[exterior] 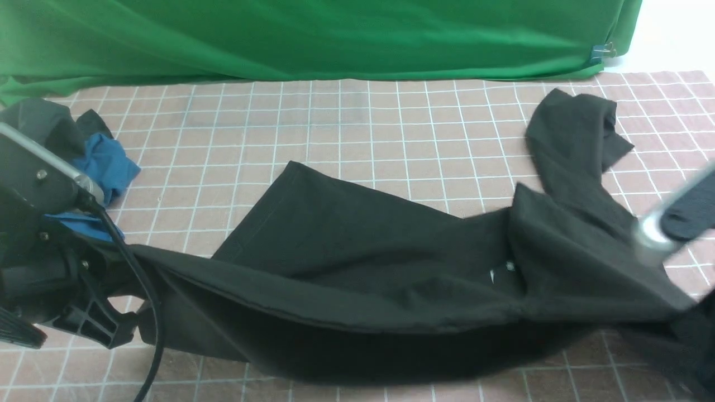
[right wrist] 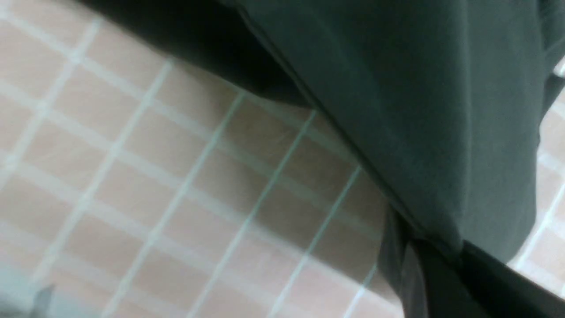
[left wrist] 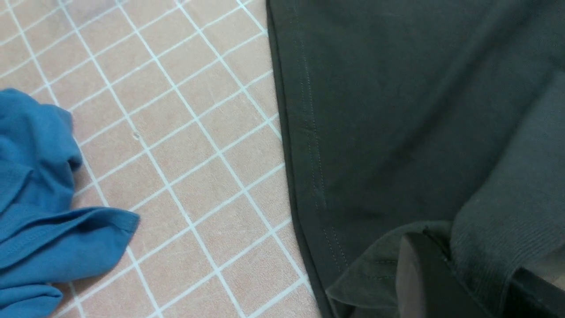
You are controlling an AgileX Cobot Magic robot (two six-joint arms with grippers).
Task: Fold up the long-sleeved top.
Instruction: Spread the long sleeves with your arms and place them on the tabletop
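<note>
clearly top (exterior: 357, 251) sits clamped in both jaws

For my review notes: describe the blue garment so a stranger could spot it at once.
Below the green backdrop lies a pink checked tablecloth; look to its far left. The blue garment is crumpled there, the only bright blue cloth, beside a dark grey garment and apart from the large black long-sleeved top.
</note>
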